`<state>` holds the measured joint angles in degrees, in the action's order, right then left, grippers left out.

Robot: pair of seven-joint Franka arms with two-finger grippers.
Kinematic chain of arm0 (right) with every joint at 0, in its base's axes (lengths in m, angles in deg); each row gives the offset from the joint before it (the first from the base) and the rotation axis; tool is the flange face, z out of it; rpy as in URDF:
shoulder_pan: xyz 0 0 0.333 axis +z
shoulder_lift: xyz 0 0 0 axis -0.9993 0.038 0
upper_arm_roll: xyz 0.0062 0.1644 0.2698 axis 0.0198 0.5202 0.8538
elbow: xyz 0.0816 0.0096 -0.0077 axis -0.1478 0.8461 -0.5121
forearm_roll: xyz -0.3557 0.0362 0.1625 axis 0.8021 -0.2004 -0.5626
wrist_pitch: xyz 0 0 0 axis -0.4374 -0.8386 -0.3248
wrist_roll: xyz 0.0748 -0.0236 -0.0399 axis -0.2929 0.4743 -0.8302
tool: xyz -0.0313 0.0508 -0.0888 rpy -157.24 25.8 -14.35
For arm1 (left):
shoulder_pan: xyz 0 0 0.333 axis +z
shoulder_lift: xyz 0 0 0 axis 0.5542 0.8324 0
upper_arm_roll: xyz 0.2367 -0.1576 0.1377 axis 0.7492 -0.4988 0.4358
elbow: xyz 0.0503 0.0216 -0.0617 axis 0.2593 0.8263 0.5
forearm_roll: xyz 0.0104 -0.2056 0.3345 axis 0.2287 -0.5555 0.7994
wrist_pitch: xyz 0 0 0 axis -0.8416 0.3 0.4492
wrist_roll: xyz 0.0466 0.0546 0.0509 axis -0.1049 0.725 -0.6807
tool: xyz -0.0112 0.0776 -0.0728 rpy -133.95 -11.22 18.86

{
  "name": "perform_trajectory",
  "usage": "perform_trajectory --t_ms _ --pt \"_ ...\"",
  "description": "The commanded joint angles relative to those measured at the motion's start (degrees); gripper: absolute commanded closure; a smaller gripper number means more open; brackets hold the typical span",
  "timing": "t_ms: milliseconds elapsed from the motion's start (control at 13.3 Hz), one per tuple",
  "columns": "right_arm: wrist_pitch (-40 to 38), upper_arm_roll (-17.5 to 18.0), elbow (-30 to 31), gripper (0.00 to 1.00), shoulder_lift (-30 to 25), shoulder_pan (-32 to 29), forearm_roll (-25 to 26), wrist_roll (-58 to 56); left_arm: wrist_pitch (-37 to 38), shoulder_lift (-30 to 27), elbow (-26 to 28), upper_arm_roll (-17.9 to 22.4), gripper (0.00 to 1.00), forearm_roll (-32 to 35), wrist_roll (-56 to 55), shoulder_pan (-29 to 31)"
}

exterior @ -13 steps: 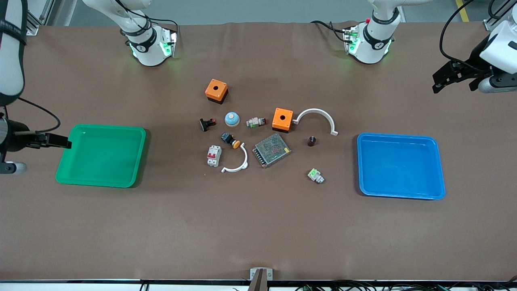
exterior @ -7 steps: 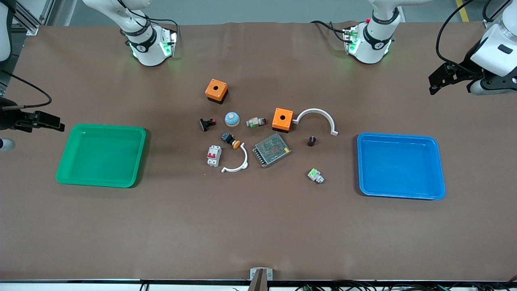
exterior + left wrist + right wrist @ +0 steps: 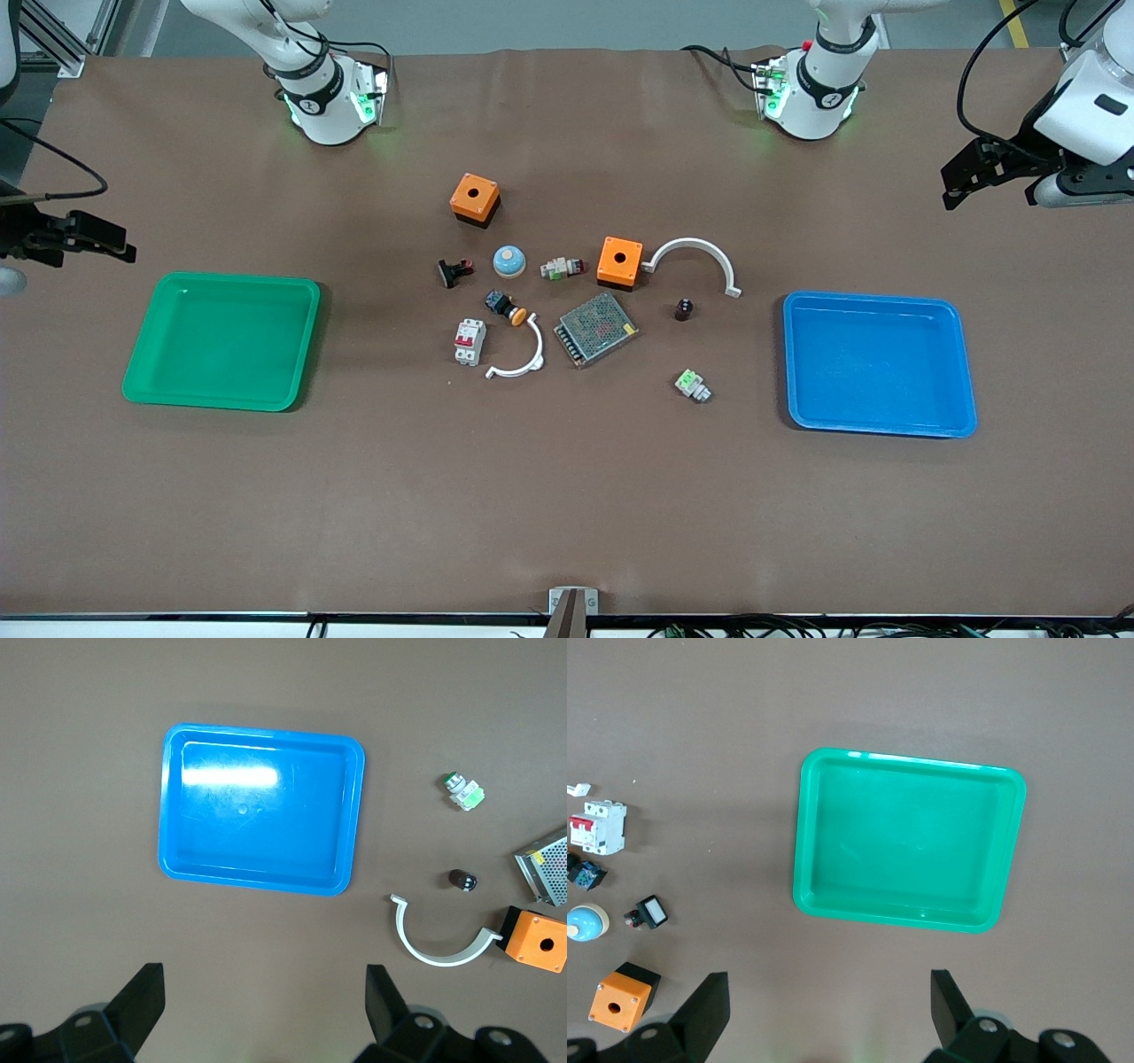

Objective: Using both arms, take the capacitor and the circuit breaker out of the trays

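Both trays, green tray (image 3: 221, 341) and blue tray (image 3: 877, 363), hold nothing; the circuit breaker (image 3: 469, 341) and capacitor (image 3: 684, 309) lie on the table among the parts between them, so removal appears complete. The left gripper (image 3: 974, 177) and right gripper (image 3: 84, 239) hang at the table ends, jaws apart and apparently holding nothing.

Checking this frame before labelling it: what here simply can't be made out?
- Right tool: front view's edge cuts off its arm.
- Left tool: arm cut by the front view's edge.
- Capacitor: too small to read markings.
- Circuit breaker: lever positions too small to read.
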<state>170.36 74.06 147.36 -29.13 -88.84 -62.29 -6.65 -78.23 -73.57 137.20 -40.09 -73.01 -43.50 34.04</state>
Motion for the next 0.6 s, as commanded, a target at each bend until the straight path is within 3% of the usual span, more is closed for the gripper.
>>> perform_trajectory --t_ms 0,526 --pt "1.4 -0.2 4.5 0.0 -4.3 0.8 1.4 -1.0 -0.2 -0.6 0.2 -0.2 0.0 0.3 0.9 0.1" --pt "3.7 -0.2 9.2 0.0 -10.2 0.7 1.4 -1.7 0.2 2.9 -3.9 -0.2 0.0 0.1 1.1 0.0"
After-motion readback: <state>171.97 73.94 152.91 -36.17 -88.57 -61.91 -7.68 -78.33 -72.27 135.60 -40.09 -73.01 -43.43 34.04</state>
